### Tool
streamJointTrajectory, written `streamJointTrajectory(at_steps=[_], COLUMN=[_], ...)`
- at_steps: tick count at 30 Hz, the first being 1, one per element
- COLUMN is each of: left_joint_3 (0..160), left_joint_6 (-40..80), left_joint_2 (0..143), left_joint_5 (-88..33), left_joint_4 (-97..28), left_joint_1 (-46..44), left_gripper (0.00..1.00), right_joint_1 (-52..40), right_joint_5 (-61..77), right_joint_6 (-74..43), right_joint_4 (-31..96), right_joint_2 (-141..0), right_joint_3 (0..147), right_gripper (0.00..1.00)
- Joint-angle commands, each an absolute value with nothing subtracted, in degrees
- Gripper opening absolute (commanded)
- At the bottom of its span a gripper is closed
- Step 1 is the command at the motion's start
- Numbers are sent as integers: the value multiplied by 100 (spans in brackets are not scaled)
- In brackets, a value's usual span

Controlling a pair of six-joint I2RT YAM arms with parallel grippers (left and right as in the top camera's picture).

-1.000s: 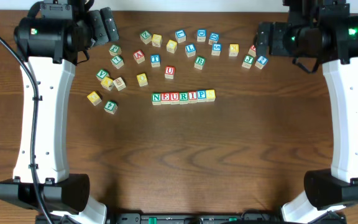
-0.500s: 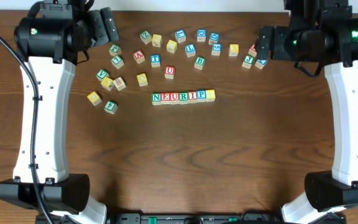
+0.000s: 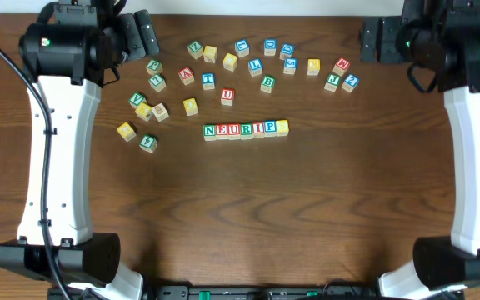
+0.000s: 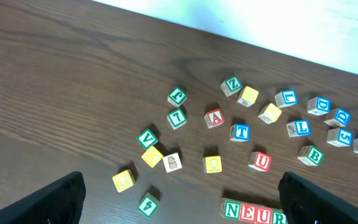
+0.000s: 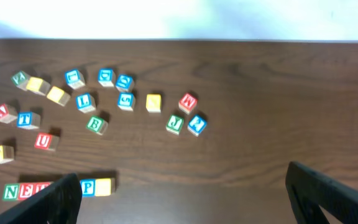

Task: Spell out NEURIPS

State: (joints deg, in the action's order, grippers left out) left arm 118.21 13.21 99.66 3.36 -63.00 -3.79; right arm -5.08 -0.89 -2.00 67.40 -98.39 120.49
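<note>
A row of wooden letter cubes lies in the middle of the table, reading N, E, U, R, I, P and ending in a yellow-faced cube. In the left wrist view only the row's N, E, U, R end shows at the bottom edge. In the right wrist view the P cube and yellow cube show beside the left finger. My left gripper hangs open at the back left, away from the row. My right gripper is open at the back right. Nothing sits between either pair of fingers.
Loose cubes are scattered behind the row: A, T, a spare U, L, B. A cluster with a yellow cube lies at the left. Cubes W, J and 2 lie near the right gripper.
My right arm has drawn back toward the far right corner, uncovering the W, J and 2 cubes. The left arm and the cubes have not moved.
</note>
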Motion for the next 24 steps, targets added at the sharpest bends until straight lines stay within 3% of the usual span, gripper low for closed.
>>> streamJointTrajectory(at_steps=[1, 9, 24], left_joint_3=[11834, 11834, 11834], left_joint_6=[1271, 1271, 1271], left_joint_2=[9996, 9996, 9996], left_joint_5=[370, 370, 370], left_joint_4=[-6318, -6318, -6318], left_joint_1=[-360, -360, -360], left_gripper=[98, 98, 98], right_joint_1=[-368, -21, 152], right_joint_5=[-27, 23, 36], right_joint_6=[99, 244, 244], right_joint_4=[6554, 5489, 2237], right_joint_2=[-9271, -7806, -3242], right_joint_3=[11743, 9878, 3929], right_gripper=[99, 99, 99])
